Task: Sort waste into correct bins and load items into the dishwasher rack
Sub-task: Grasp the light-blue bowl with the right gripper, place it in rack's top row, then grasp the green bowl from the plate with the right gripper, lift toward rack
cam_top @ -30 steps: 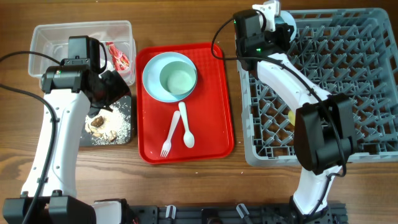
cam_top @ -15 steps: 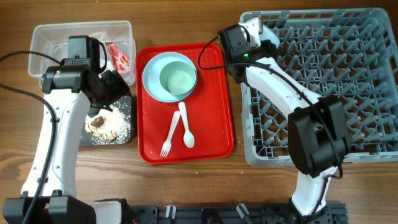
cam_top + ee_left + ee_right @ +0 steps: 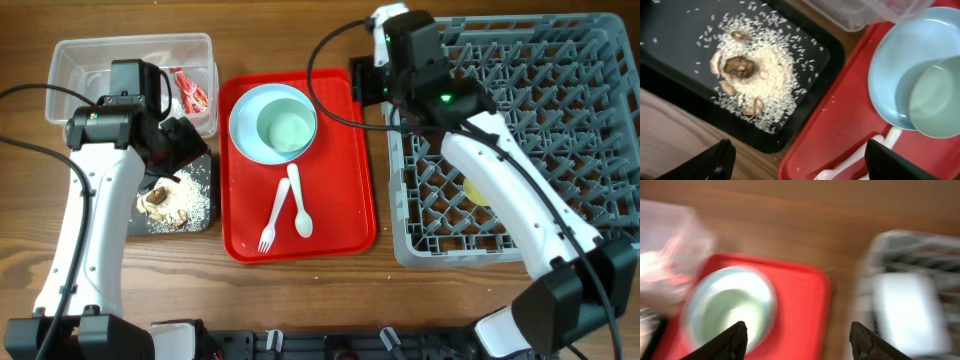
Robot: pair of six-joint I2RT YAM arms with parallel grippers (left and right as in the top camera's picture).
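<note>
A brown wooden table [image 3: 300,300] fills the view from above, and dark grain lines run across it from left to right. The light is soft and even, so the wood looks warm and the shadows on it are faint. Along the near edge of the table sits a black bar [image 3: 330,345] with small shiny bits on it, too small to make out.

White arms [image 3: 85,230], black joints [image 3: 118,120], black cables [image 3: 330,60].
</note>
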